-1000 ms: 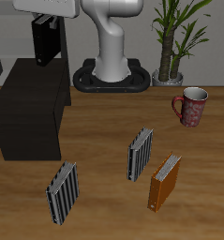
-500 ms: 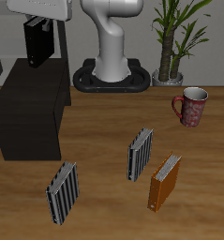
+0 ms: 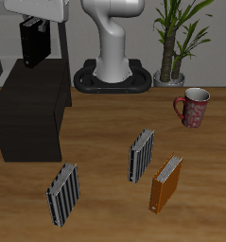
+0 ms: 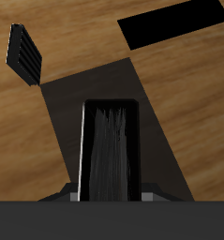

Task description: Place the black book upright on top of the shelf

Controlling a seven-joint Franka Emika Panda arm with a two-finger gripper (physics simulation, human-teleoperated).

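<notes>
My gripper (image 3: 36, 25) is shut on the black book (image 3: 33, 44) and holds it upright in the air, above the back part of the shelf (image 3: 29, 115). The shelf is a large dark cabinet with a single flat top at the table's side. The book hangs clear of the shelf top, with a visible gap below it. In the wrist view the black book (image 4: 109, 155) sits between the jaws with its grey page edges facing the camera. A dark surface (image 4: 95, 84) lies under it; I cannot tell whether that is the shelf top or a shadow.
Two grey striped books (image 3: 62, 194) (image 3: 141, 154) and an orange-brown book (image 3: 165, 182) stand toward the table's front edge. A red mug (image 3: 193, 107) and a potted plant (image 3: 176, 43) stand farther back, beside the robot's base (image 3: 113, 76). One striped book (image 4: 24, 52) shows in the wrist view.
The gripper has carried the black book sideways, away from the robot's base and farther over the shelf, still held upright. Nothing else has moved.
</notes>
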